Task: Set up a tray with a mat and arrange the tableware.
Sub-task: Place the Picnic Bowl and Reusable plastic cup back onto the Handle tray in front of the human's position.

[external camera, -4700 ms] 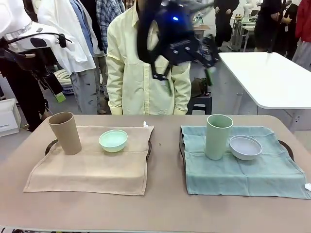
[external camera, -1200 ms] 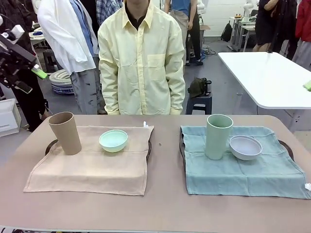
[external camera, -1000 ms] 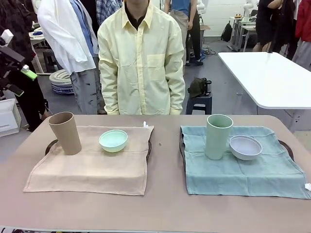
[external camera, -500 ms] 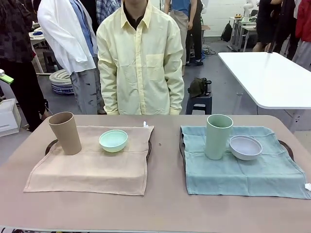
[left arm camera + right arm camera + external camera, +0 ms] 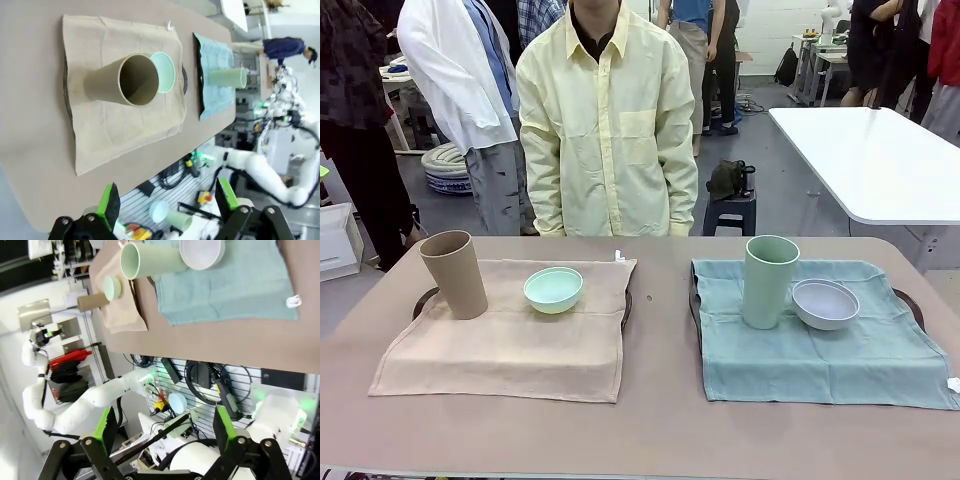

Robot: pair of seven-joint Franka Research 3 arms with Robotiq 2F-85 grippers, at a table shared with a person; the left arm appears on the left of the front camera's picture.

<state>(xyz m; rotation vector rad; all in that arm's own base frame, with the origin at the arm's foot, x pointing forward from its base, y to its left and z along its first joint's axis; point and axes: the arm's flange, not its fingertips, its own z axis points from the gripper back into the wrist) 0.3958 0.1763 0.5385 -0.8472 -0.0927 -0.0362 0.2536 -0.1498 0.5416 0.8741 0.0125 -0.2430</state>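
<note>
A: L to R, what's on the table (image 5: 660, 430)?

B: Far left, tan cup (image 5: 454, 274) upright on the beige mat (image 5: 510, 345), near its back-left corner. Mint bowl (image 5: 553, 289) just beside it to the right, not touching. A dark tray rim (image 5: 627, 305) peeks out from under the mat edge.

A: And the right side?

B: Pale green cup (image 5: 769, 281) upright on the teal mat (image 5: 820, 350), greyish-white bowl (image 5: 825, 303) right next to it, looks like touching or nearly. Dark tray edge (image 5: 914, 306) shows under that mat too. Person in a yellow shirt (image 5: 608, 120) stands at the far side, hands not on anything.

A: Grippers?

B: Left gripper (image 5: 167, 200) spread wide, nothing btwn the pads, well above the table. Right gripper (image 5: 162, 432) same: jaws apart, empty, high up.

A: How'd the pieces handle?

B: Guessing: cups look rigid, smooth, light, prob. tippy since they're tall. Take one around the body near mid-height or pinch the rim wall. Bowls shallow, so pinch one rim wall. Could chip if ceramic. Mats are soft cloth, would bunch if dragged, so lift by a corner or edge.
</note>
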